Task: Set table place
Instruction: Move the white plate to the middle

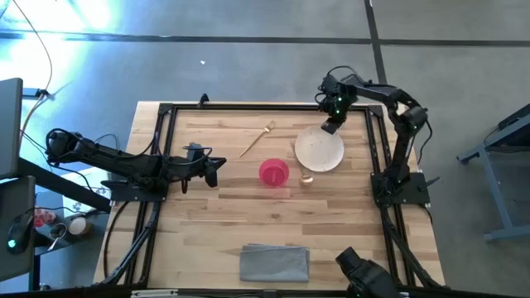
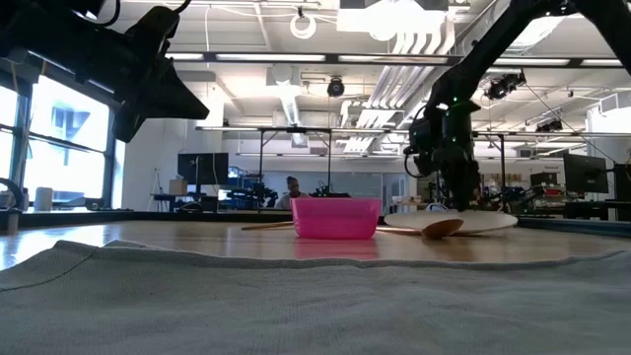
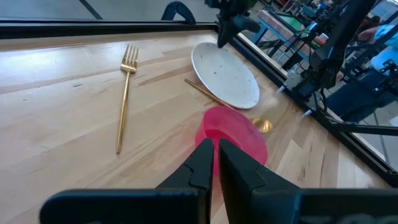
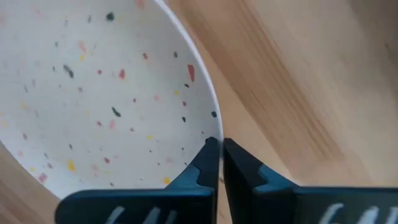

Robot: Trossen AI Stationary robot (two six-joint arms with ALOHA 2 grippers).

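The off-white speckled plate (image 1: 319, 150) lies on the table (image 1: 207, 223) at the far right. My right gripper (image 1: 330, 126) stands at its far rim, shut on it; it also shows in the low view (image 2: 459, 202). The pink bowl (image 1: 274, 172) stands left of the plate. The gold spoon (image 1: 306, 175) lies between them and the gold fork (image 1: 258, 139) lies farther back. My left gripper (image 1: 214, 168) hovers left of the bowl, shut and empty; the left wrist view (image 3: 214, 152) shows its fingers together. My right gripper pinches the plate's far rim (image 4: 213, 127) between its two fingers, one over the plate's inner face and one outside it. The fingers come from above, pointing down, across the rim. In the low view the plate (image 2: 493, 222) looks flat on the table.
A grey folded cloth (image 1: 274, 263) lies at the table's near edge. The black rail frame (image 1: 379, 149) runs close by the plate's right side. Bare wood lies between the bowl and the cloth.
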